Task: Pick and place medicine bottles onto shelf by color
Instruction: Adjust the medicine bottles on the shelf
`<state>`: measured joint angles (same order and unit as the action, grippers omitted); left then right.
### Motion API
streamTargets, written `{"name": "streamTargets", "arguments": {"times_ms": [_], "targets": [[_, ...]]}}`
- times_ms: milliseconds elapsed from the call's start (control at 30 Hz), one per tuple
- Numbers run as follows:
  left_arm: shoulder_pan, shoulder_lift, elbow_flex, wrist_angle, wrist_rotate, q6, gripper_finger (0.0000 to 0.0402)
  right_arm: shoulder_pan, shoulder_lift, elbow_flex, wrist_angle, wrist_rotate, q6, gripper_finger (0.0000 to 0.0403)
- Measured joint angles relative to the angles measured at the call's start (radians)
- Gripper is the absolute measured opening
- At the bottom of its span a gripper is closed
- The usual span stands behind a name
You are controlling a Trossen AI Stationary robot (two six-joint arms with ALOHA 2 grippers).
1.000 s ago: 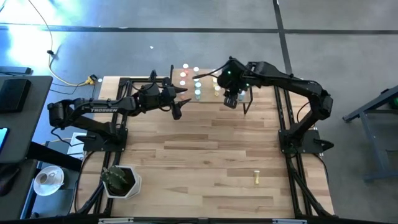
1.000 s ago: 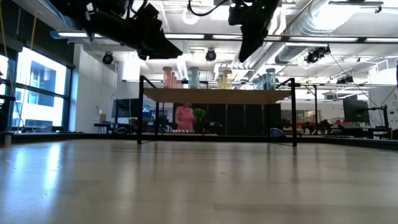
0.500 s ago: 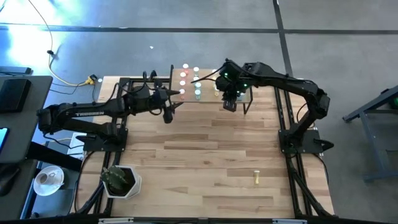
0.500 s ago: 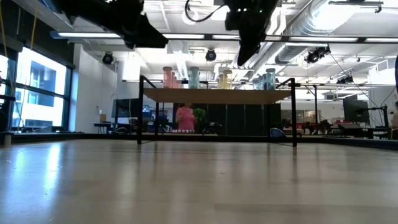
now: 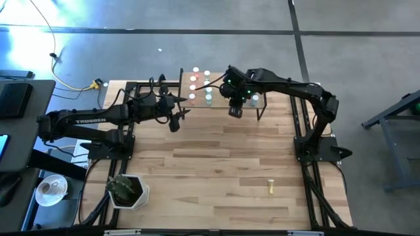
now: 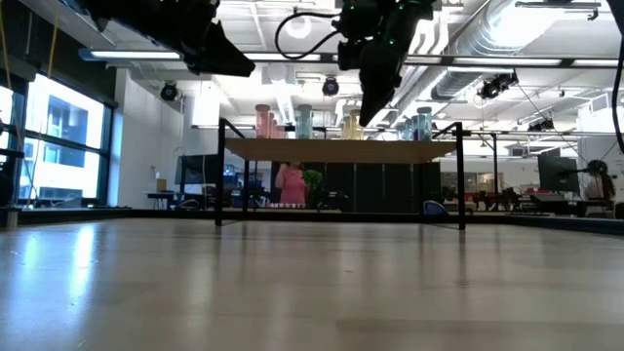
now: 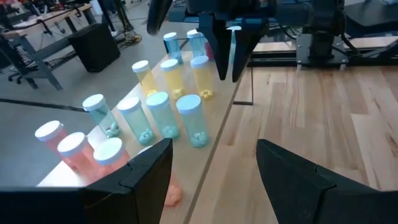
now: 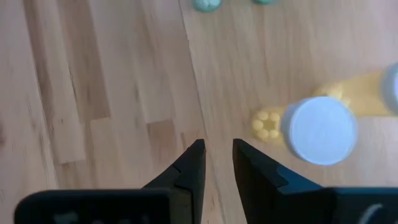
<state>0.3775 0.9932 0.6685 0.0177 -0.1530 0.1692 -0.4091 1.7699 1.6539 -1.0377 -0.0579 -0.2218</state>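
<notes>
Shelf (image 5: 261, 99): small raised wooden board on thin black legs at the table's 12 o'clock edge in the high view; in the low view it stands across the middle with bottles on top.
Bottles on shelf (image 7: 189, 118): white-capped, upright, grouped by colour in the left wrist view: pink ones together, then blue-green, then yellow, then more blue-grey beyond.
Yellow bottle (image 8: 320, 127): seen from above in the right wrist view, white cap up, yellow pills showing beside the cap; it stands on the shelf board just beside the right fingers, at about 2 o'clock from the tips, not touching them.
Loose bottle (image 5: 270, 188): yellowish, lying on its side on the table at about 5 o'clock, well apart from both arms.
Right gripper (image 8: 216, 155): above the shelf's front edge, pointing down; fingers nearly together with a narrow gap and nothing between them.
Left gripper (image 7: 214, 165): at about 10 o'clock on the table, near the shelf's end and facing the rows of bottles; fingers spread wide, holding nothing.
Plant pot (image 5: 126, 191): white pot with a green plant at the table's 7 o'clock corner.
Person (image 6: 290, 183): someone in pink, far behind the shelf in the low view.
</notes>
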Motion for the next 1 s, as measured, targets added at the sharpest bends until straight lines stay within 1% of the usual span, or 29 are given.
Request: {"name": "streamTargets", "arguments": {"times_ms": [667, 867, 1000], "targets": [[0.000, 0.000, 0.000, 0.001, 0.000, 0.000, 0.0223, -0.018, 0.012, 0.000, 0.062, 0.003, -0.025, 0.0071], [0.000, 0.000, 0.000, 0.001, 0.000, 0.000, 0.0223, -0.018, 0.012, 0.000, 0.058, 0.002, -0.023, 0.0071], [0.001, 0.000, 0.000, 0.001, 0.000, 0.000, 0.0223, -0.007, 0.012, 0.000, 0.023, 0.002, -0.016, 0.0071]]}}
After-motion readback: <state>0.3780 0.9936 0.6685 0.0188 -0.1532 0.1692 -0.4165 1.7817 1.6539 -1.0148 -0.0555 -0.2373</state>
